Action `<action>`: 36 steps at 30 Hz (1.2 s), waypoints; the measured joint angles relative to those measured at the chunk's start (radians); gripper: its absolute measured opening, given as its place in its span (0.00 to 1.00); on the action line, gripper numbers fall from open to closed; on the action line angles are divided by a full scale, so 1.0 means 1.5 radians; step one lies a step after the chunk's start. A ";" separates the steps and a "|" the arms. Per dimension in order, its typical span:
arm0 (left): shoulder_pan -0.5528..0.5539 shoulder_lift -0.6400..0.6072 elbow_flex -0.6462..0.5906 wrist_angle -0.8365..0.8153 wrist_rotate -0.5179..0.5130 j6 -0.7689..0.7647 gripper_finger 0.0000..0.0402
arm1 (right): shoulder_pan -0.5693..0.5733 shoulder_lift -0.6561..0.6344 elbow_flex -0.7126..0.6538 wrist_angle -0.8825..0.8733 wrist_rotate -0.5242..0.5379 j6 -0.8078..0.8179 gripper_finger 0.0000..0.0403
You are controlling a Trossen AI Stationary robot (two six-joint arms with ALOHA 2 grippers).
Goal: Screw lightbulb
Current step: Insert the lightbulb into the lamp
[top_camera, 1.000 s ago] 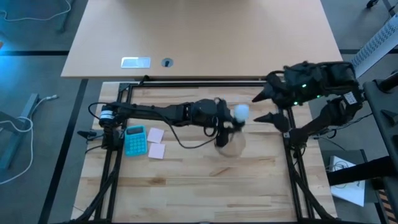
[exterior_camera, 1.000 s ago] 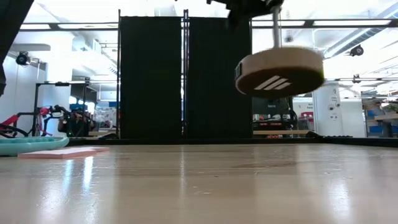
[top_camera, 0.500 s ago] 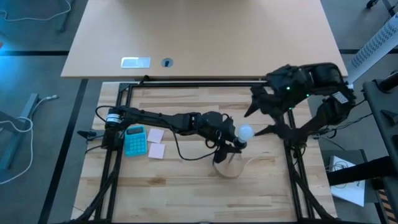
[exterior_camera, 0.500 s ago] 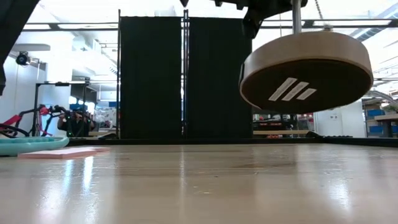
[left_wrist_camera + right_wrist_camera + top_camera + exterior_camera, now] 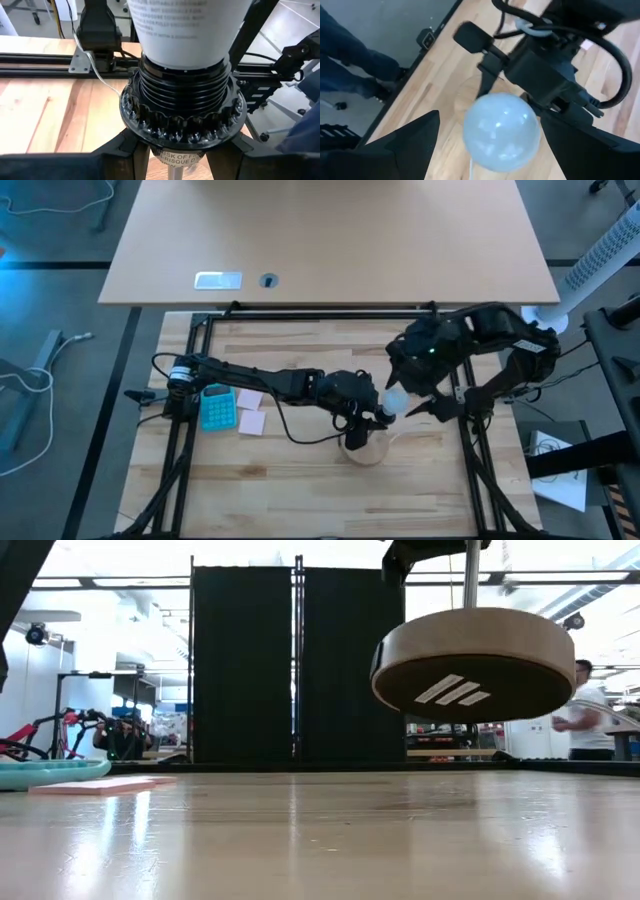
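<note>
Right claw (image 5: 418, 388), spread, straddles lightbulb (image 5: 396, 400); left claw (image 5: 362, 423) grasps hidden socket

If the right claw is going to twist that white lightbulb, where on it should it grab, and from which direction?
Probably around the round white glass of the lightbulb, coming head-on at its dome. The left gripper holds the black socket below it, lifting the wooden disc off the table, so only the globe is free. The right gripper is open, its fingers straddling the globe.
</note>
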 joint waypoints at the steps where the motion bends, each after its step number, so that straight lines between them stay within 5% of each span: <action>1: 0.000 -0.001 0.001 0.001 -0.002 0.000 0.36 | -0.001 0.000 0.000 0.000 0.003 -0.003 0.85; 9: -0.001 -0.012 0.001 0.000 -0.038 0.018 0.36 | 0.000 0.002 -0.017 0.001 0.021 -0.002 0.84; 20: -0.002 -0.027 0.001 -0.011 -0.071 0.016 0.36 | -0.001 -0.001 -0.021 0.003 0.059 0.055 0.66; 36: 0.030 -0.039 -0.002 0.015 -0.387 -0.006 0.36 | -0.010 -0.002 -0.019 0.031 0.350 0.405 0.68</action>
